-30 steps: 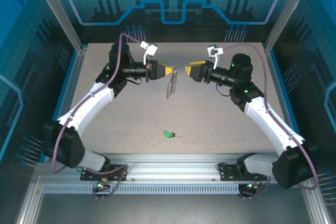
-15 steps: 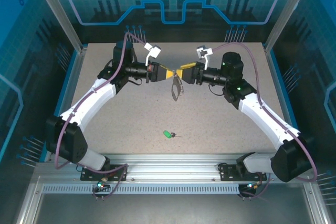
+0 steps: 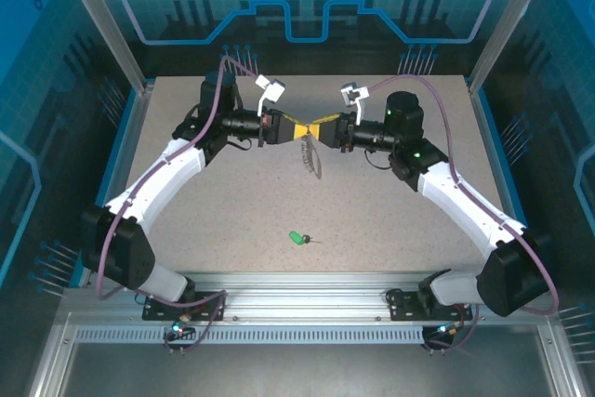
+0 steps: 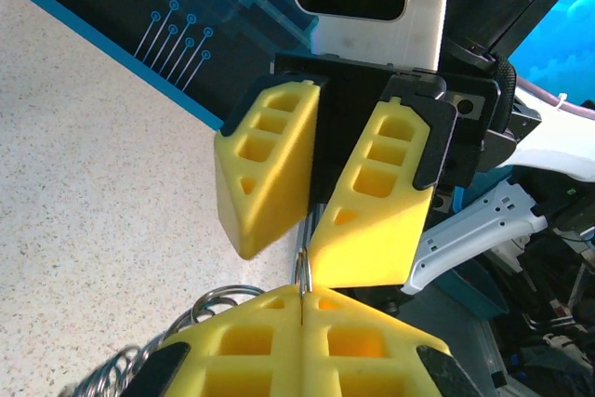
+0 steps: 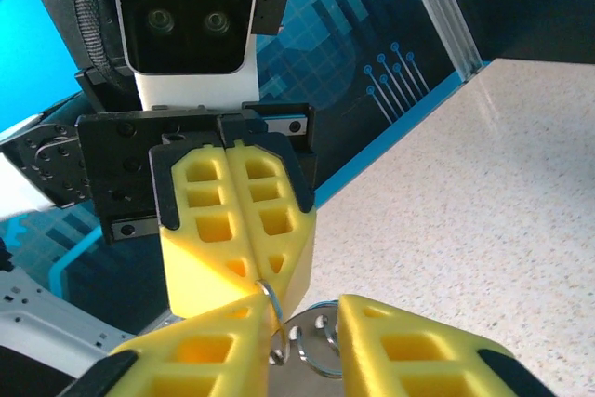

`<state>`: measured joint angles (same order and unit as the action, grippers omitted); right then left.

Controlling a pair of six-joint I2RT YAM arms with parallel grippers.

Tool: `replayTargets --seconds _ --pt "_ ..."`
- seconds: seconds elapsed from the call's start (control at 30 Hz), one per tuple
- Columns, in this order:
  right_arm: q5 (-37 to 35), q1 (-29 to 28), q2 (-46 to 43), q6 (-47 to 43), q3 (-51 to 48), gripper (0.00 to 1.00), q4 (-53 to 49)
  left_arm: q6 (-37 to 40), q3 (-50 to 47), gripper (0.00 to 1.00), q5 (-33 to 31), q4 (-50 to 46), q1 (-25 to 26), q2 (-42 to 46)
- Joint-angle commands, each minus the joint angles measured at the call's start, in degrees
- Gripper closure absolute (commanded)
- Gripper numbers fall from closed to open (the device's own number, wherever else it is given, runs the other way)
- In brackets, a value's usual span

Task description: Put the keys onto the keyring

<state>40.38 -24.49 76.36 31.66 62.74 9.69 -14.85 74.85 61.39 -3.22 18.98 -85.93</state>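
The keyring [image 3: 310, 157] is a bunch of silvery wire rings with a short chain, hanging above the table's far middle. My left gripper [image 3: 299, 131] is shut on its top ring, whose edge [image 4: 302, 267] pokes out of the closed yellow tips. My right gripper [image 3: 314, 130] faces it tip to tip. In the right wrist view its fingers [image 5: 200, 350] stand apart around the rings [image 5: 311, 350], with one ring lying against the left finger. The key [image 3: 297, 238], green-headed and tiny, lies on the table well in front of both grippers.
The speckled table [image 3: 390, 202] is walled by blue panels [image 3: 121, 151] at the left, right and back. A metal rail [image 3: 297, 290] with both arm bases runs along the near edge.
My right gripper has moved left until it meets the left gripper's tips, and its jaws have narrowed around the hanging keyring. The left gripper shifted slightly right and stayed shut. The key has not moved.
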Motion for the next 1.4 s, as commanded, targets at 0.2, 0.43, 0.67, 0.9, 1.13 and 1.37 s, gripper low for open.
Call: replayTargets --seconds 0.2,0.43,0.67,0.9,1.13,1.37 --pt "1.3 -0.6 0.2 -1.4 1.2 1.00 -0.7 0.8 2.3 1.00 1.8 0.0 0.6 0.2" --pt "-3.2 0.0 -1.5 0.5 -0.6 1.00 2.9 -3.4 -2.3 0.40 -10.6 4.6 0.5 4.4" --pt "-4.9 0.1 -2.1 3.2 -1.7 1.00 9.1 -12.1 -10.9 0.35 -15.7 17.4 0.3 9.2" --pt "-5.1 -0.1 -2.8 6.0 -2.6 1.00 14.2 -21.4 -16.1 0.40 -16.4 31.7 -0.6 9.1" --pt "-5.1 -0.8 -3.0 7.1 -2.6 1.00 15.8 -30.0 -17.4 0.48 -14.4 44.2 -0.6 5.4" --pt "-5.5 -1.2 -3.0 7.6 -2.8 1.00 16.5 -40.0 -18.0 0.55 -13.0 58.1 -0.6 1.2"
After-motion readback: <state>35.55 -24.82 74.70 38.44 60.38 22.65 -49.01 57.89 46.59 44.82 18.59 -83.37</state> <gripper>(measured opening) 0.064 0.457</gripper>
